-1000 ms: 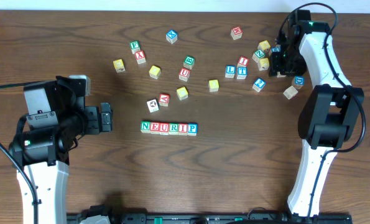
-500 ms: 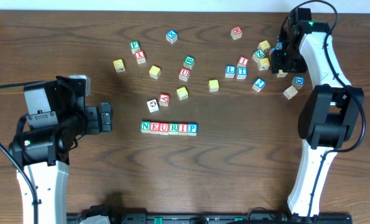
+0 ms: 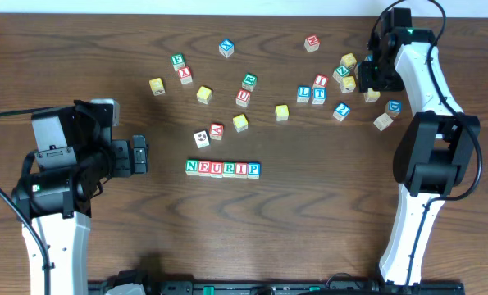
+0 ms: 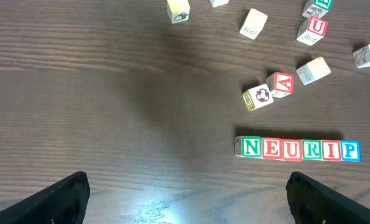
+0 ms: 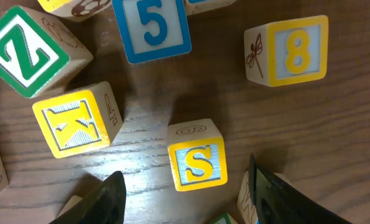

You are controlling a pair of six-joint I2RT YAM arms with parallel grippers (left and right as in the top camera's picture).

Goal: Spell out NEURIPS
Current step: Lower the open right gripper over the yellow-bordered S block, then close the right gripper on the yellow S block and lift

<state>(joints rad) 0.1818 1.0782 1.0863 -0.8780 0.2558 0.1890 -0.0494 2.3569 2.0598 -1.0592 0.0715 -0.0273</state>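
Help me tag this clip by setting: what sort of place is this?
Most likely a robotics lab bench, not a home: a left arm and right arm stand at a wooden table, with loose alphabet cubes scattered about and a cube row reading NEURIP.

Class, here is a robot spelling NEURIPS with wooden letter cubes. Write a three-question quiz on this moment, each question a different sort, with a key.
1. True or false: the row of wooden letter cubes on the brown wooden table already reads NEURIPS.
2. Which letter shows on the yellow-framed wooden cube between the right gripper's open fingers? A) K B) S C) Z
3. Fill in: the left gripper is ____ and holds nothing.
Key: 1 false, it reads NEURIP; 2 B; 3 open.
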